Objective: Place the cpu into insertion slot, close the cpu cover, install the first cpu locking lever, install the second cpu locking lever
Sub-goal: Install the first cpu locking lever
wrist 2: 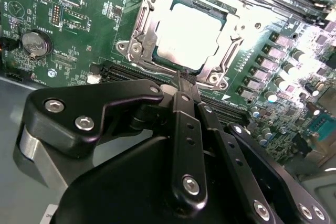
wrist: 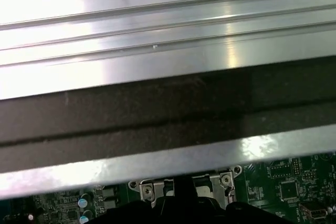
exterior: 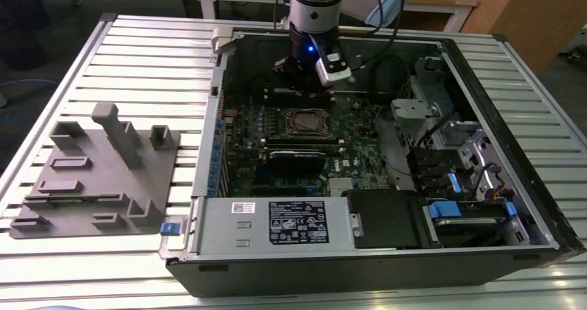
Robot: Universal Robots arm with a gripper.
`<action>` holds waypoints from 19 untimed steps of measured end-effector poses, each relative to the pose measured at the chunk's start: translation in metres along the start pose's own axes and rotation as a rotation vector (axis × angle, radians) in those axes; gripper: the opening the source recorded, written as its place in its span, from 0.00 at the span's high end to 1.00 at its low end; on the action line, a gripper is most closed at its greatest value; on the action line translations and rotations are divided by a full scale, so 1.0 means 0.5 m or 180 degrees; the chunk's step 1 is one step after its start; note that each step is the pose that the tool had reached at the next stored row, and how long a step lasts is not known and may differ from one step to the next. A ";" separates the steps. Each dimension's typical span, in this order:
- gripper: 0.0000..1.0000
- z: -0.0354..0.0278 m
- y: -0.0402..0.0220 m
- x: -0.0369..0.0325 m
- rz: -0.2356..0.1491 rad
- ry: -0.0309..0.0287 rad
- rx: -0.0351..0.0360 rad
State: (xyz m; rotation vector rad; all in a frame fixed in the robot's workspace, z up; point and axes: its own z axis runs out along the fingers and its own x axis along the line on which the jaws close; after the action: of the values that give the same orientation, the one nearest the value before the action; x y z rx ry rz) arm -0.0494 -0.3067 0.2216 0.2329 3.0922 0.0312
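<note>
Seen from the exterior view: one open computer case [exterior: 513, 207] lying on a slatted metal table [exterior: 147, 56], green motherboard [exterior: 358, 141] exposed inside. Robot arm [exterior: 315, 7] reaching down into the case near its far wall, hand [exterior: 298, 73] poised just above the board and close to the insertion slot [exterior: 306, 122]. One long black card [exterior: 295, 160] with a pale label mounted just nearer than the slot; one power supply box [exterior: 275, 222] along the case's near edge; blue-tabbed drive bays [exterior: 463, 200] crowding the near corner on the exterior view's right. One grey moulded fixture tray [exterior: 96, 176] resting on the table outside the case, toward the exterior view's left.

In the second wrist view: fingers [wrist 2: 187, 129] of the hand pressed together, nothing between them, tip just short of the socket's edge. The cpu [wrist 2: 189, 35] seated flat in the slot, silvery top bright with glare, ringed by the cpu cover [wrist 2: 140, 34] lying down around it. One round coin cell battery [wrist 2: 34, 43] off to the side on the board, a row of small capacitors [wrist 2: 278, 69] on the opposite side.
</note>
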 end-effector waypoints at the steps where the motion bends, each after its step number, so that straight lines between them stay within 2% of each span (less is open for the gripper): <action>1: 0.89 -0.001 0.000 0.000 0.0000 0.0000 -0.0001; 8: 0.89 -0.001 -0.014 -0.006 0.0000 0.0000 -0.0001; 19: 0.89 -0.001 -0.059 -0.015 0.0000 0.0000 -0.0001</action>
State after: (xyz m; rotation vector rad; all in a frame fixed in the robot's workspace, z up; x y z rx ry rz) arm -0.0463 -0.3369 0.2219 0.2331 3.0921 0.0317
